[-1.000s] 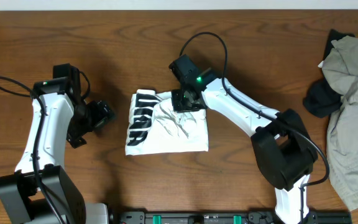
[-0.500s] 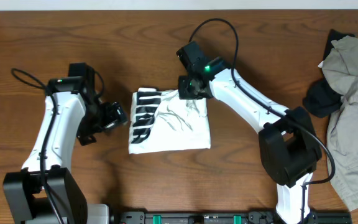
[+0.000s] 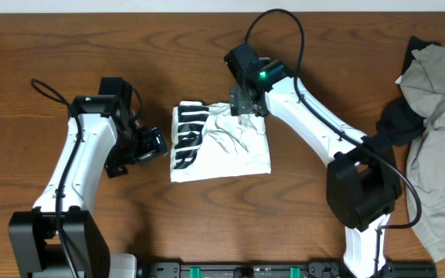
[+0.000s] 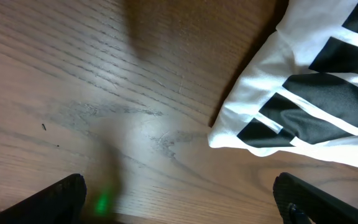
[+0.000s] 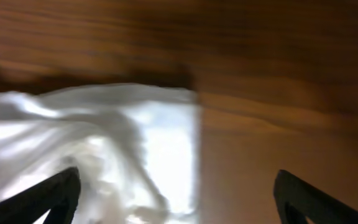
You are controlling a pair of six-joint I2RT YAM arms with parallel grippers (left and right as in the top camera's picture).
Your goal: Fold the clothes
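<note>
- The right pincer [image 5: 176, 200] is wide open and holds nothing. It hangs over the top edge of the folded white T-shirt with black block letters [image 3: 226, 147]. The wrist view is too blurry to show if it touches the cloth.
- The left pincer [image 4: 179, 194] is wide open too, with only bare wood between its fingers. It is just beside the shirt's edge, not touching it.
- The black letters [image 3: 189, 135] are folded over on the side nearest the left pincer. I cannot read them.
- The shirt lies in the middle of the brown wooden bench [image 3: 130, 46].
- A heap of grey-tan clothes [image 3: 439, 93] with a black piece [image 3: 396, 123] sits at the bench's far edge, past the right arm.
</note>
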